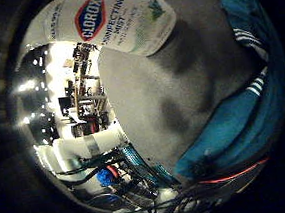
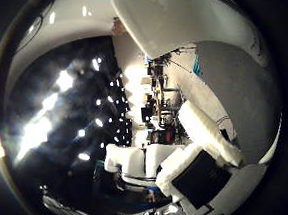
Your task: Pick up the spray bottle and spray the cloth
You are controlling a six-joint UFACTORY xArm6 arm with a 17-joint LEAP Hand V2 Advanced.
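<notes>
The white spray bottle [image 1: 120,23], with a red and blue label, fills the edge of both palm views and lies very close to my palm. It hangs tilted over the grey table [image 1: 146,96], where dark shadows fall. My right hand [image 2: 178,165] shows white padded fingers [image 2: 206,132] and a black part, curled in beside the bottle's white body [image 2: 177,19]. The teal cloth [image 1: 244,122], with white stripes, lies crumpled on the table beyond the bottle.
The white robot arm [image 1: 91,146] reaches in at the table's edge. Behind it is a room with shelves, equipment and bright lights [image 1: 79,77]. A dark shiny surface with light reflections [image 2: 59,109] fills one side of the thumb side view.
</notes>
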